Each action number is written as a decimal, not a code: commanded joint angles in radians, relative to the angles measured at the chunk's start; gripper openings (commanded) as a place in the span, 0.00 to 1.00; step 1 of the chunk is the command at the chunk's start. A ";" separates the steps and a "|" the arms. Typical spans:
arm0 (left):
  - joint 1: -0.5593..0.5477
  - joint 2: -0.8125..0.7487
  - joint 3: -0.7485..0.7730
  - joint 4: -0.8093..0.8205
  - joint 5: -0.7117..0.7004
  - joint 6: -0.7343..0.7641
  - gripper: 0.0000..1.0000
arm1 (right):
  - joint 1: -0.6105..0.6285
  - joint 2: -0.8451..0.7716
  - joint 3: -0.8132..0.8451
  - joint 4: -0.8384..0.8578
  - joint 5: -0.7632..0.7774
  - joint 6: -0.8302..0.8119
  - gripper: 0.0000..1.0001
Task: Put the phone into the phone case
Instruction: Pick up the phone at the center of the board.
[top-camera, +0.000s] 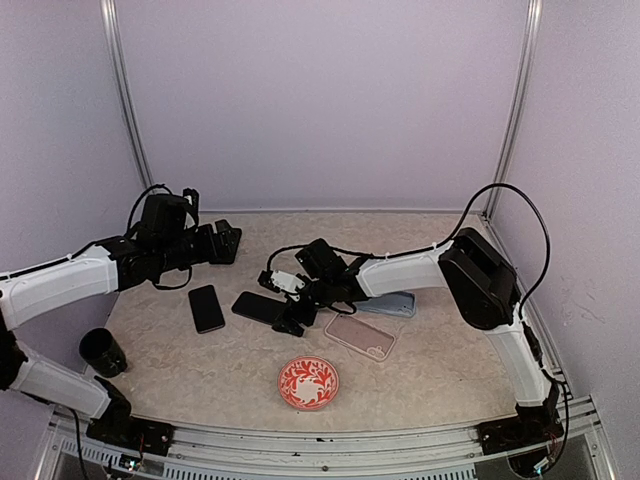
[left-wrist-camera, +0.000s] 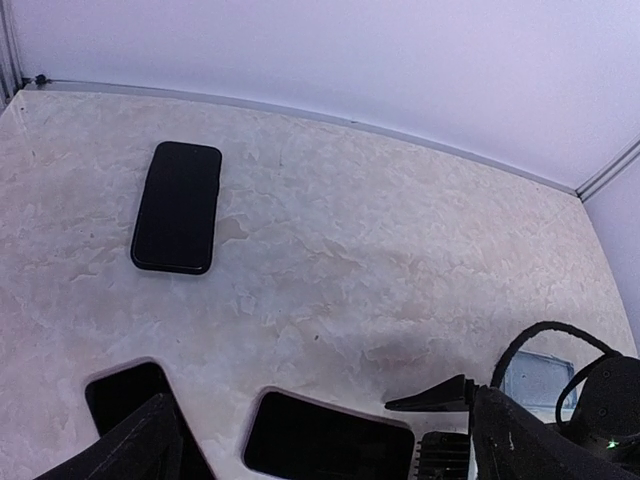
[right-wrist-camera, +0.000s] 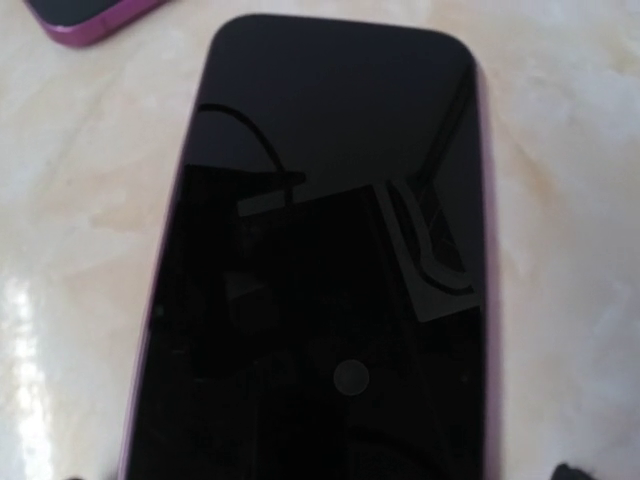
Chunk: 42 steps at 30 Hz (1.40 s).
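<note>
A black phone (top-camera: 258, 307) with a purple edge lies flat on the marbled table, slightly left of centre. My right gripper (top-camera: 288, 310) hovers low over its right end. In the right wrist view the phone (right-wrist-camera: 320, 260) fills the frame, and the right gripper (right-wrist-camera: 325, 475) is open, its tips just showing outside the phone's long edges. A clear phone case (top-camera: 360, 335) lies to the right of that gripper, with a blue case (top-camera: 390, 303) behind it. My left gripper (top-camera: 228, 243) is raised at the back left, open and holding nothing. In its own view the left gripper (left-wrist-camera: 320, 425) frames the phone (left-wrist-camera: 330, 440).
A second black phone (top-camera: 207, 308) lies left of the first, its purple corner (right-wrist-camera: 90, 20) in the right wrist view. The left wrist view shows a black phone (left-wrist-camera: 178, 206) lying flat toward the wall and the blue case (left-wrist-camera: 535, 378). A red patterned plate (top-camera: 308, 382) and a black cup (top-camera: 103, 352) stand near the front.
</note>
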 joint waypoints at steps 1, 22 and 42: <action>-0.011 -0.035 0.002 -0.040 -0.056 0.018 0.99 | 0.016 0.047 0.035 -0.005 0.022 -0.001 1.00; -0.038 -0.077 -0.003 -0.024 -0.063 0.013 0.99 | 0.002 0.116 0.086 -0.043 -0.049 0.022 0.86; -0.049 -0.101 -0.068 0.060 -0.083 0.011 0.99 | 0.002 0.017 -0.015 0.029 0.000 0.008 0.56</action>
